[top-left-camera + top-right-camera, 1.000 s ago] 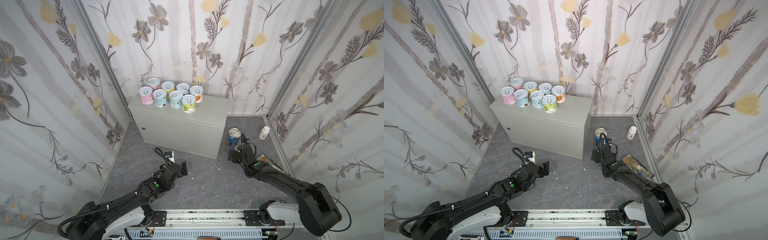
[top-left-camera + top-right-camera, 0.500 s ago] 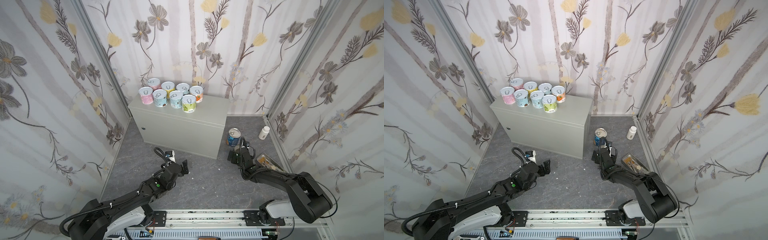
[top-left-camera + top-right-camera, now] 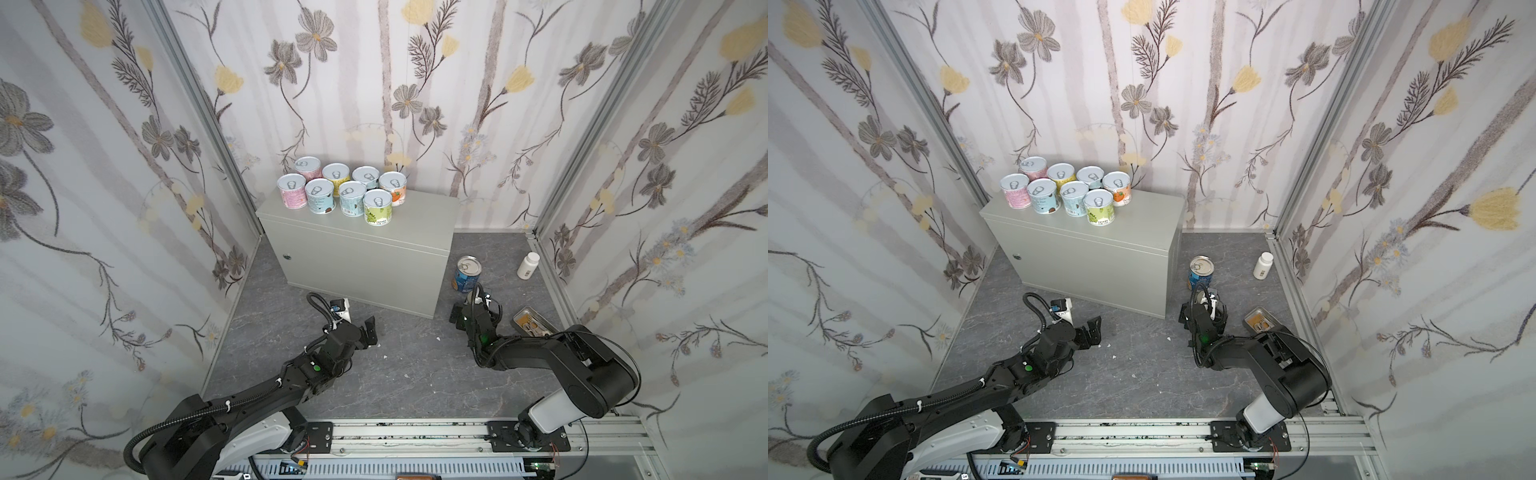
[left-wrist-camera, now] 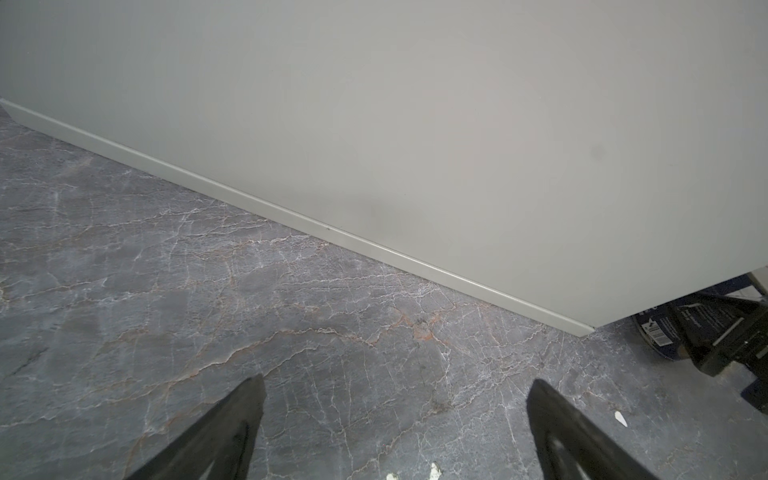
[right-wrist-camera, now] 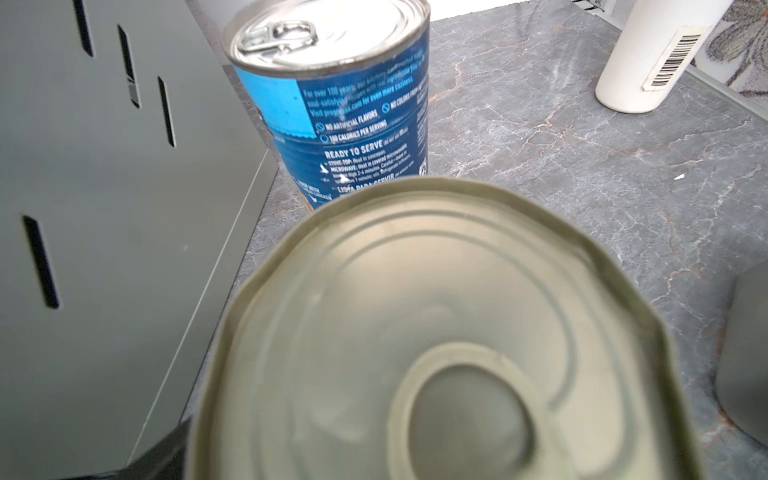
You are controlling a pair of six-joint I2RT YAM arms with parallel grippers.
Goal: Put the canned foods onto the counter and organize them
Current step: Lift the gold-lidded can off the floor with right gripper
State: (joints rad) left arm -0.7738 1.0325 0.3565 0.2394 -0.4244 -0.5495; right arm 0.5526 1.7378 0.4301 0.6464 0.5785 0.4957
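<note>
Nearest, the left gripper (image 4: 395, 388) hangs low over the floor (image 4: 208, 311), a dark grey sheet veined like marble, just in front of the counter (image 3: 361, 266). Its black wedge-shaped fingers are spread wide and hold nothing.

Off the counter's right front corner, the right gripper (image 3: 474, 313) has its jaws at full spread astride the dark navy can (image 5: 436, 332). A strip of floor shows between can and jaw on one side. The can's ribbed metal pull-tab lid, dented at the rim, faces the wrist camera. Whether it stands or lies cannot be told.

Further right of that corner lies a flat tin (image 3: 534, 326), rectangular with rounded corners.

Beside the counter's right end panel, which is cut with narrow slots, the blue can (image 3: 466, 274) stands upright on the floor, its pull-tab lid up. A white cylindrical pill bottle (image 3: 528, 266) stands well apart from it, further right.

The counter is a smooth, matt, light-grey metal box with a round lock (image 3: 286, 256) on its front. On the left part of its flat top, eight short cans (image 3: 352, 199) stand upright in two close rows of four. They have pastel labels and pull-tab lids.

Floral-papered walls (image 3: 374, 83) close in behind the counter.
</note>
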